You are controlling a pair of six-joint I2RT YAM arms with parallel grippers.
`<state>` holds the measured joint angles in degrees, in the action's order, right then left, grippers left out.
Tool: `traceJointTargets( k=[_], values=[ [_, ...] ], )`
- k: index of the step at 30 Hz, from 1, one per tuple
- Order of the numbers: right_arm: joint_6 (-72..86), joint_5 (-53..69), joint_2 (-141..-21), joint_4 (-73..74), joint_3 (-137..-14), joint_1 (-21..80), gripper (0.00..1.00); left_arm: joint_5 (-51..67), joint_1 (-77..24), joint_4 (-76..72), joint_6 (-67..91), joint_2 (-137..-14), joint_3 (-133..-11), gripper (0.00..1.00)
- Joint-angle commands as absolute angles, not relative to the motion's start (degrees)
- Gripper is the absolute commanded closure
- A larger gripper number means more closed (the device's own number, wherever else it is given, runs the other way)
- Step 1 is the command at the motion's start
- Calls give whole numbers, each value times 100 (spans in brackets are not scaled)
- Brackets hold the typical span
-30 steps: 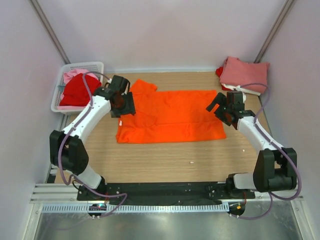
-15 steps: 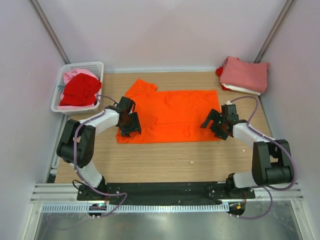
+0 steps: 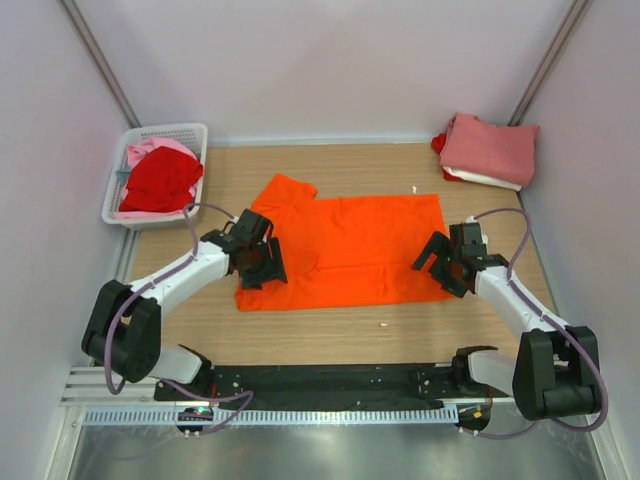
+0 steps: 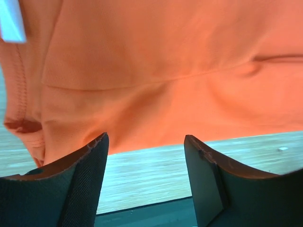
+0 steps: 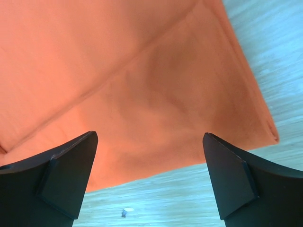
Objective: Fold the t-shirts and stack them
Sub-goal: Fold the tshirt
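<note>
Currently, the orange t-shirt [image 3: 345,245] lies spread flat at the centre of the tabletop [image 3: 330,325], with one sleeve [image 3: 288,188] projecting at its far left corner. The left fingers [image 3: 262,266] are positioned low over the shirt's near left corner, at the collar end, where the white neck label [image 4: 12,21] shows in the left wrist view. These fingers are released: they stand apart, bare tabletop shows between them, and no cloth is clamped. The right fingers [image 3: 447,268] are positioned over the shirt's near right corner. They are likewise released and spread wide, with the shirt's hem and corner lying flat between and beyond them.

A white mesh basket [image 3: 190,133] stands well apart from the shirt, beyond its far left corner. It contains a red t-shirt [image 3: 160,180] resting on a pink t-shirt [image 3: 150,150]. Beyond the shirt's far right corner, apart from it, rests a folded stack: a salmon-pink t-shirt [image 3: 490,148] on top and a white layer [image 3: 490,180] beneath. A small white speck [image 3: 382,324] lies on the tabletop near the shirt's near hem.
</note>
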<state>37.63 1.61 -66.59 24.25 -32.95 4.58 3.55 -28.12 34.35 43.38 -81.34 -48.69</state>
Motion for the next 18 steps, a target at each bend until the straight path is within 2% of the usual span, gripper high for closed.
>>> traceJointTargets(
  k=[1, 3, 5, 7, 11, 14, 18],
  values=[
    [3630, -394, -6661, 2636, -4146, 448, 0, 44, -2804, 3830, 4255, -8058, -6155, 32],
    [3525, -720, -6846, 2619, -4823, 448, 0, -533, -2795, 3946, 3887, -8357, -6834, 23],
    [3516, -860, -7197, 2295, -5349, 457, 0, -650, -2655, 4043, 3614, -9068, -7897, 20],
    [3603, -861, -7619, 1631, -5580, 448, 0, -668, -2410, 4305, 3446, -9909, -9071, 21],
    [4218, -1187, -8673, 864, -6205, 457, 0, -668, -2075, 4333, 3200, -11063, -10536, 22],
    [4420, -608, -9420, -796, -6126, 448, 0, -616, -1767, 4280, 3015, -11863, -11509, 21],
    [4623, 359, -10010, -2860, -5758, 466, 1, -317, -1442, 3677, 2866, -12559, -11988, 24]
  ],
)
